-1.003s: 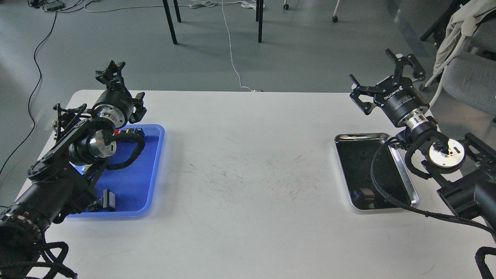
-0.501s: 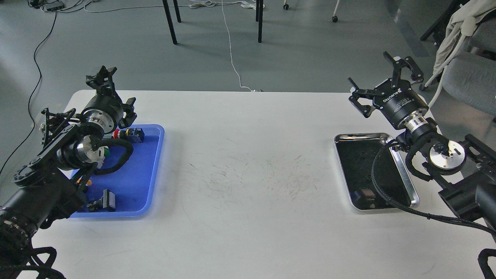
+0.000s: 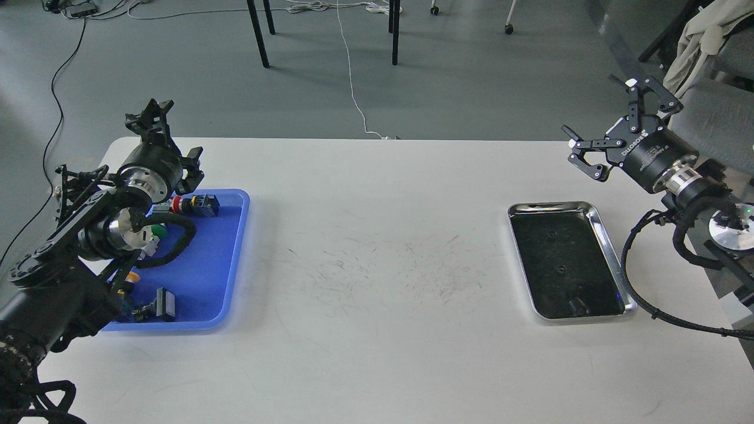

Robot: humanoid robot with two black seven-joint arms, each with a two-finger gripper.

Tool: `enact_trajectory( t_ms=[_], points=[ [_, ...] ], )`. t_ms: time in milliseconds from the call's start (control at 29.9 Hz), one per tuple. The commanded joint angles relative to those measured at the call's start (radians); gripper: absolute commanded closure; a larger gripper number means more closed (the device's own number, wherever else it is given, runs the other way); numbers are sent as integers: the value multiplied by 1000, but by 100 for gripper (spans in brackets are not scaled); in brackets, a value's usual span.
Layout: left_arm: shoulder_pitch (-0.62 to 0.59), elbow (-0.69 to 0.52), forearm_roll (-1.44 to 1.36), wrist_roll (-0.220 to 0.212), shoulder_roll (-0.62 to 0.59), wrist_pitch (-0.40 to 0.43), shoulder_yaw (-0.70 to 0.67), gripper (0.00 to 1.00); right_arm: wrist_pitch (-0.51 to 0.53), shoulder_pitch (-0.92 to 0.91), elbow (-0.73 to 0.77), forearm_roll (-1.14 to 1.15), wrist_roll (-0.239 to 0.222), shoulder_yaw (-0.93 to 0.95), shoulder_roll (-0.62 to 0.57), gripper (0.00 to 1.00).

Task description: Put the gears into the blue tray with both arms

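Observation:
The blue tray [image 3: 203,277] lies at the table's left and holds several push-button switches. My left gripper [image 3: 172,140] hovers over its far left corner, fingers spread, open and empty. Two tiny dark round gears [image 3: 551,234] [image 3: 560,271] show faintly in the steel tray [image 3: 629,297] on the right; another small dark thing [image 3: 574,305] near its front is too unclear to name. Beyond that tray's far right corner my right gripper [image 3: 614,122] is raised, open wide, with nothing between its fingers.
In the blue tray, a red-capped switch [image 3: 191,204] lies at the far end and a black one [image 3: 160,306] near the front. A chair with cloth [image 3: 707,112] stands close behind my right arm. Table legs and floor cables lie beyond the far edge.
My right arm has swung right and back, off the steel tray, uncovering its whole floor. My left arm has drawn left, exposing more switches in the blue tray.

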State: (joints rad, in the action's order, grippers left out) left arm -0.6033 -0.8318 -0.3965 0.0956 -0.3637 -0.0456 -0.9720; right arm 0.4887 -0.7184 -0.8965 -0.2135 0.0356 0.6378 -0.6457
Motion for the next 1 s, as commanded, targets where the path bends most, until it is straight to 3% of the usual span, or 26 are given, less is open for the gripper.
enact_trajectory(
  t_ms=[0, 201, 434, 602, 802, 969],
  points=[
    [-4, 2, -1, 1, -1, 0, 4, 2, 0, -82, -36, 42, 0, -137, -54, 1],
    [-6, -6, 1, 3, -4, 15, 4, 2, 0, -194, -78, 84, 0, -262, -132, 1],
    [-13, -6, 1, 7, -6, 24, 3, 2, 0, -390, -222, 374, 1, -456, -279, 1],
    [-9, -6, 5, 7, -26, 10, -1, 2, 0, -475, -245, 522, -3, -556, -316, 1],
    [-7, -6, 5, 10, -47, 0, 1, 2, 0, -533, -245, 863, -134, -632, -275, 1],
    [-3, -6, 2, 25, -55, 1, 3, 2, 0, -579, -242, 1028, -160, -736, -212, 1]
  ],
)
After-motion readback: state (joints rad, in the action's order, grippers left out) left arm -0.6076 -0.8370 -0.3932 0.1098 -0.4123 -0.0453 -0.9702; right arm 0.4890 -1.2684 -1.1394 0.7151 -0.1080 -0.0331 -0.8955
